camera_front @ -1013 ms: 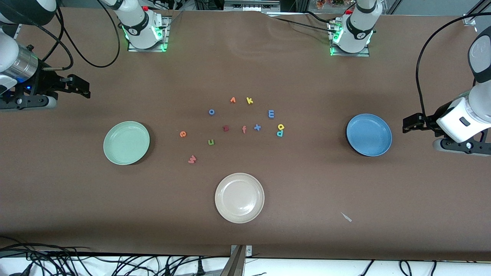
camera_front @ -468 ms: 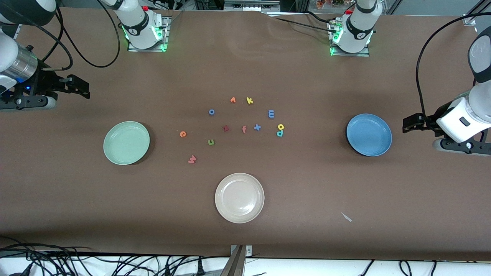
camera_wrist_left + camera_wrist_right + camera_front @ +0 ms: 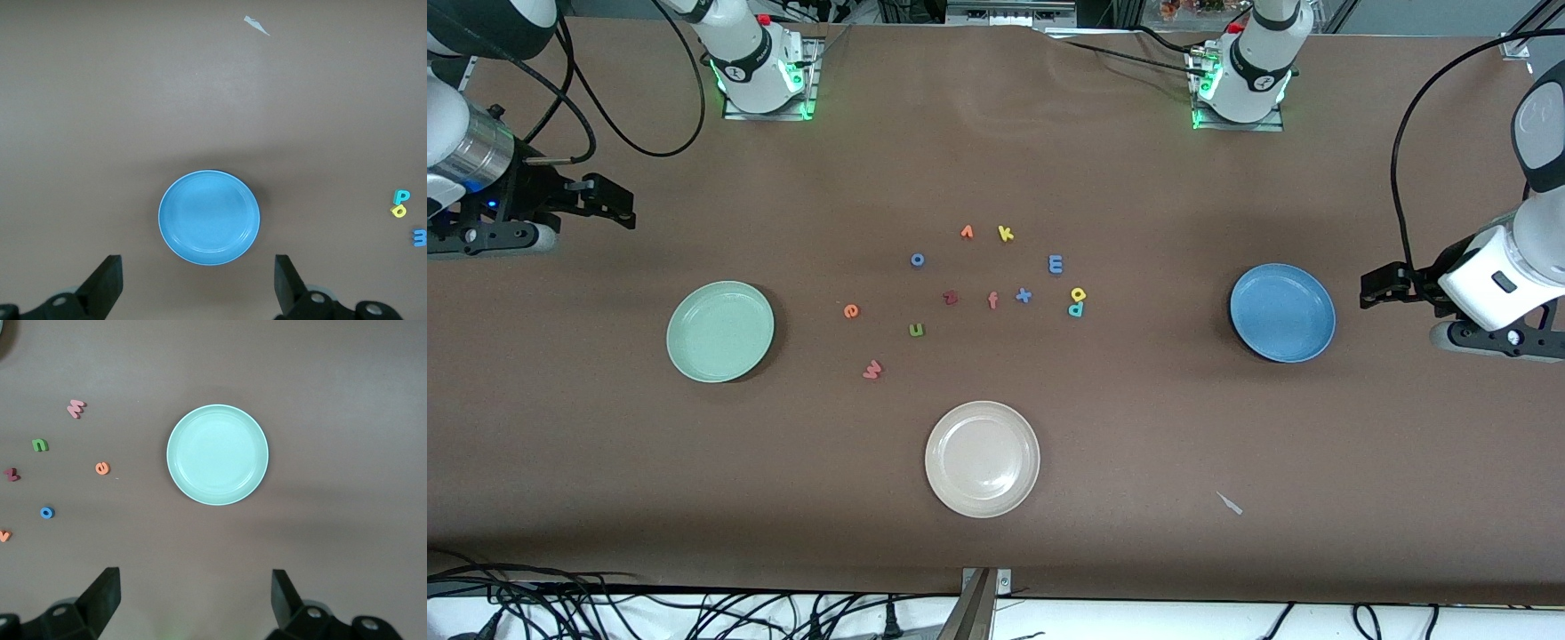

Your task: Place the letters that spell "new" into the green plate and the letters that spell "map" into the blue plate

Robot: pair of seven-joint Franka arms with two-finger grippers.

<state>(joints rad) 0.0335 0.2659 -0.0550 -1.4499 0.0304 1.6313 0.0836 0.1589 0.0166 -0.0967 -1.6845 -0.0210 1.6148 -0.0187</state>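
Observation:
The green plate point(image 3: 720, 331) point(image 3: 217, 454) lies toward the right arm's end of the table. The blue plate point(image 3: 1282, 312) point(image 3: 209, 217) lies toward the left arm's end. Both are empty. Between them lie the orange e point(image 3: 851, 310) point(image 3: 102, 468), green n point(image 3: 916, 330) point(image 3: 40, 445), pink w point(image 3: 872, 370) point(image 3: 76, 408), blue m point(image 3: 1056, 263) point(image 3: 419, 237), yellow a point(image 3: 1079, 293) point(image 3: 398, 211) and teal p point(image 3: 1075, 309) point(image 3: 401, 197). My right gripper point(image 3: 623, 206) point(image 3: 193, 577) hangs open beside the green plate. My left gripper point(image 3: 1368, 292) point(image 3: 198, 268) hangs open beside the blue plate.
A cream plate point(image 3: 983, 459) sits nearer the camera than the letters. Other letters lie among them: yellow k point(image 3: 1006, 234), orange v point(image 3: 967, 232), blue o point(image 3: 917, 260), dark red z point(image 3: 951, 298), salmon f point(image 3: 992, 300), blue x point(image 3: 1024, 295). A paper scrap point(image 3: 1230, 503) lies near the front edge.

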